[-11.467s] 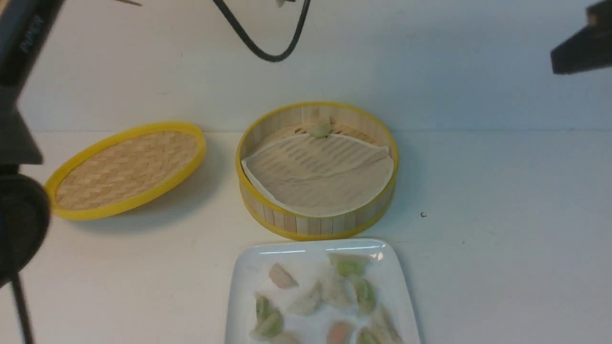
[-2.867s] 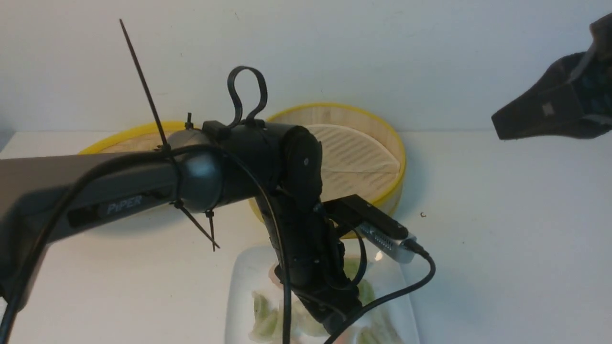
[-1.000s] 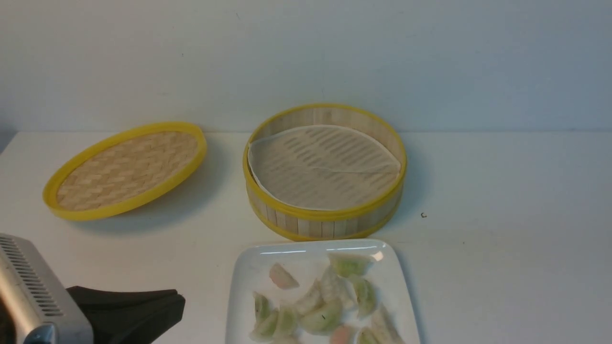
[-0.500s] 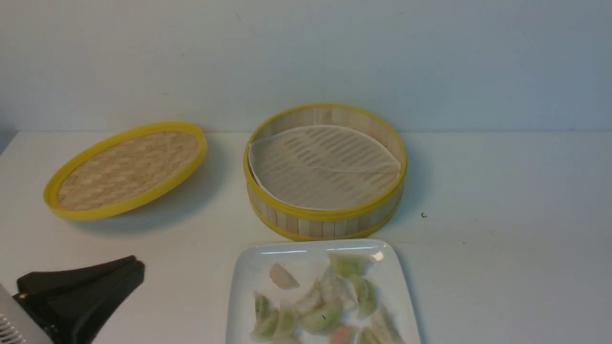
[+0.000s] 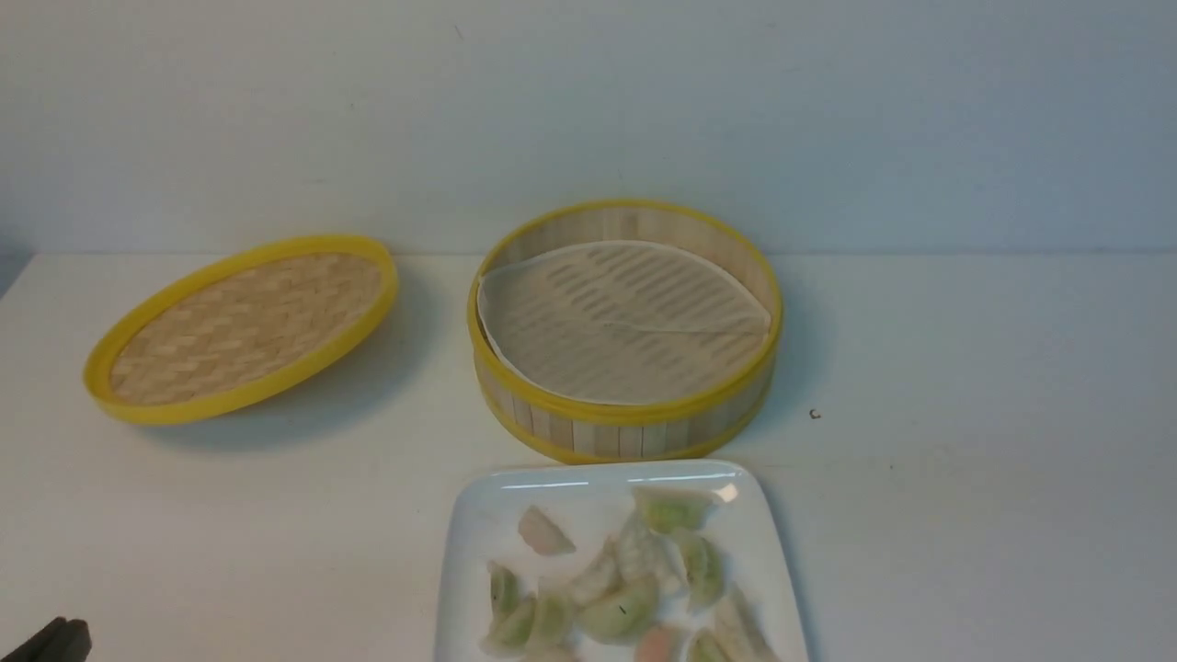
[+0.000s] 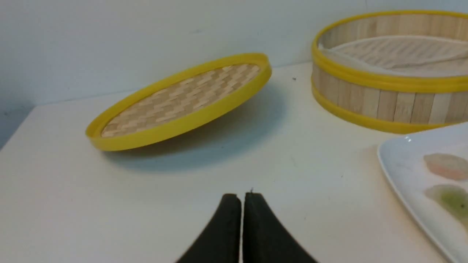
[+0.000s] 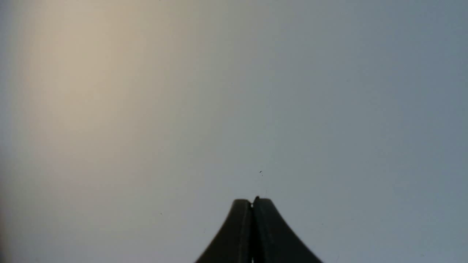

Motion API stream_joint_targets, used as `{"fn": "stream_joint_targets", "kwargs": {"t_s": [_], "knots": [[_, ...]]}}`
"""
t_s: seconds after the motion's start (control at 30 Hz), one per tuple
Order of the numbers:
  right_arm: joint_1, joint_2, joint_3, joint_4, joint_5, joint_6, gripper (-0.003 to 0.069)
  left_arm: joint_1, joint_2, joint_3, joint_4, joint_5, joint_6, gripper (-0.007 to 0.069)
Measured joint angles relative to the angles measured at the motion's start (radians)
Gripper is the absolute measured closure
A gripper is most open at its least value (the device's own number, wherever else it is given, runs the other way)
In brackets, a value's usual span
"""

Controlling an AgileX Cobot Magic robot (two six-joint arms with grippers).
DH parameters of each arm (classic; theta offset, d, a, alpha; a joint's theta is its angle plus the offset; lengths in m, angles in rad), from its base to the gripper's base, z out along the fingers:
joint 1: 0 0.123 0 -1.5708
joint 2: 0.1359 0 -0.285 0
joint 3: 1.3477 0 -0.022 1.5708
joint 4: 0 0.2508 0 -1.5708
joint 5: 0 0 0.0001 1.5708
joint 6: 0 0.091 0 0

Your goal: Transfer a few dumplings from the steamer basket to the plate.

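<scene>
The dumplings lie heaped on the plate just before the bare steamer basket, ahead and rightward of the nearer left gripper (pressed together, holding nothing), the right gripper likewise pressed together.

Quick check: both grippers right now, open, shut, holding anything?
Left gripper: shut, empty, above the white table.
Right gripper: shut, empty.
</scene>
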Motion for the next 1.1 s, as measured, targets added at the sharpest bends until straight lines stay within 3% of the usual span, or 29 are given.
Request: {"fn": "stream_joint_targets", "kwargs": {"t_s": [0.13,0.93,1.1], "knots": [[0.000,0.000,0.000,0.000,0.000,0.000,0.0669,0.016,-0.001,0.001,0.000,0.086,0.012,0.0631],[0.000,0.000,0.000,-0.002,0.000,-0.004,0.0669,0.020,-0.001,0.001,0.000,0.092,0.019,0.0631],[-0.004,0.000,0.003,-0.127,0.062,-0.110,0.0669,0.020,-0.001,0.001,0.000,0.092,0.019,0.0631]]}}
